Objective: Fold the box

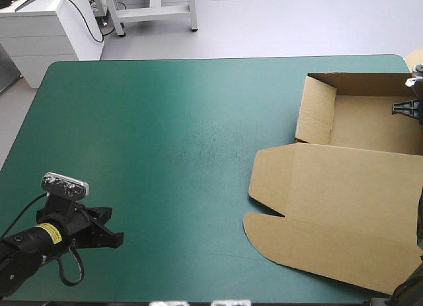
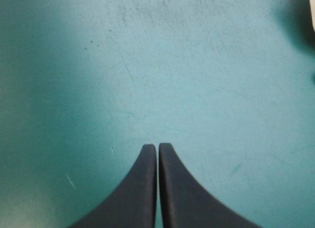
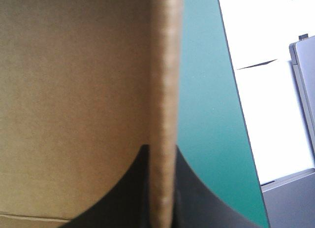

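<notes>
The brown box (image 1: pixel 344 207) lies at the right of the frame on the teal-green table (image 1: pixel 165 154), running top to bottom: tray up, flat lid down. The right gripper (image 3: pixel 162 148) pinches a tray wall. The left gripper (image 1: pixel 116 237), lower left, is squeezed together.

Bright even light; pale sheen mid teal-green cover (image 1: pixel 218 121) (edges darker).
</notes>
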Tool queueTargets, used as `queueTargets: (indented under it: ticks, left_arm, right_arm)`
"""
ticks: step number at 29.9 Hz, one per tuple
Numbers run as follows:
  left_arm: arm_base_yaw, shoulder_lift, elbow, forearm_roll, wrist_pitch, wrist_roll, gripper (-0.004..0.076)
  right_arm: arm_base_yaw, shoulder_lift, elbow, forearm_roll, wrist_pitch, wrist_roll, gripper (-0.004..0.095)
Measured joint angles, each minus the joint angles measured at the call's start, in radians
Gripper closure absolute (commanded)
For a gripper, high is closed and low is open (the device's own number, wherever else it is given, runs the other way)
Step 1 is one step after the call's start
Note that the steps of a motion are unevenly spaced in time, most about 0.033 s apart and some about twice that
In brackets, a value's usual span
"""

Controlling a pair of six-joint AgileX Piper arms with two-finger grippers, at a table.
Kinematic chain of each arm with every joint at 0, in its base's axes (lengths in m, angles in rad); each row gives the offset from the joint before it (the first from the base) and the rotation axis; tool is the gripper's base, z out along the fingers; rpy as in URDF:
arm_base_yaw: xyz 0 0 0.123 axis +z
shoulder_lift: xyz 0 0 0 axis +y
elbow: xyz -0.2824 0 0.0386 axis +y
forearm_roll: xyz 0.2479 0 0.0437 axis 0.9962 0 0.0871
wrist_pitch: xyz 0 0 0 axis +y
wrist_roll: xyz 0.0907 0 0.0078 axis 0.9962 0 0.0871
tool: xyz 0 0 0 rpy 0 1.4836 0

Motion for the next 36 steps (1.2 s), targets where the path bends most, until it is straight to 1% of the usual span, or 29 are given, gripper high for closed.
queueTargets:
  ticks: [3, 7, 9, 11, 13, 16, 17, 18, 19, 21, 22, 23, 25, 26, 28, 29, 30, 34, 36]
  left_arm:
    - [0.0, 0.0, 0.0, 0.0, 0.014, 0.0, 0.0731]
    - [0.0, 0.0, 0.001, -0.004, 0.03, 0.0, 0.0731]
    - [0.0, 0.0, 0.001, -0.005, 0.035, 0.0, 0.0731]
    - [0.0, 0.0, 0.001, -0.005, 0.036, 0.0, 0.0731]
    - [0.0, 0.0, 0.001, -0.004, 0.037, 0.0, 0.0731]
    - [0.0, 0.0, 0.001, -0.004, 0.044, 0.0, 0.0731]
    - [0.0, 0.0, 0.001, -0.004, 0.046, 0.0, 0.0731]
    - [0.0, 0.0, 0.001, -0.005, 0.047, 0.0, 0.0731]
    - [0.0, 0.0, 0.001, -0.006, 0.047, 0.0, 0.0731]
    - [0.0, 0.0, 0.001, -0.007, 0.046, 0.0, 0.0731]
    - [0.0, 0.0, 0.001, -0.008, 0.046, 0.0, 0.0731]
    - [0.0, 0.0, 0.001, -0.008, 0.046, 0.0, 0.0731]
    - [0.0, 0.0, 0.001, -0.008, 0.046, 0.0, 0.0731]
    - [0.0, 0.0, 0.001, -0.008, 0.046, 0.0, 0.0731]
    - [0.0, 0.0, 0.001, -0.008, 0.046, 0.0, 0.0731]
    - [0.0, 0.0, 0.001, -0.008, 0.046, 0.0, 0.0731]
    - [0.0, 0.0, 0.001, -0.008, 0.045, 0.0, 0.0731]
    - [0.0, 0.0, 0.001, -0.011, 0.047, 0.0, 0.0731]
    - [0.0, -0.002, 0.001, -0.011, 0.041, 0.0, 0.0731]
  right_arm:
    - [-0.041, 0.031, 0.0, 0.025, -0.046, -0.008, 0.0925]
    - [-0.076, 0.061, 0.0, 0.029, -0.104, -0.031, 0.0914]
    - [-0.094, 0.073, 0.0, 0.037, -0.122, -0.039, 0.0881]
    - [-0.109, 0.082, 0.0, 0.04, -0.127, -0.04, 0.0813]
    - [-0.127, 0.089, 0.0, 0.043, -0.132, -0.042, 0.0681]
    - [-0.155, 0.096, 0.0, 0.049, -0.132, -0.042, 0.0443]
    - [-0.162, 0.097, 0.0, 0.051, -0.13, -0.042, 0.038]
    - [-0.168, 0.098, 0.0, 0.051, -0.129, -0.042, 0.0336]
    - [-0.174, 0.098, -0.001, 0.046, -0.125, -0.042, 0.0317]
    - [-0.179, 0.098, -0.018, 0.036, -0.102, -0.033, 0.0335]
    - [-0.18, 0.098, -0.036, 0.035, -0.081, -0.021, 0.0359]
    - [-0.18, 0.098, -0.053, 0.032, -0.059, -0.014, 0.0405]
    - [-0.18, 0.093, -0.097, 0.038, -0.015, -0.002, 0.0552]
    - [-0.18, 0.084, -0.111, 0.044, 0.0, 0.001, 0.0666]
    - [-0.179, 0.046, -0.126, 0.077, 0.036, 0.001, 0.0935]
    - [-0.174, 0.018, -0.128, 0.097, 0.046, -0.009, 0.0908]
    - [-0.17, -0.013, -0.127, 0.125, 0.057, -0.024, 0.0902]
    - [-0.116, -0.132, -0.128, 0.247, 0.074, -0.079, 0.0908]
    - [-0.073, -0.188, -0.123, 0.275, 0.075, -0.094, 0.0909]
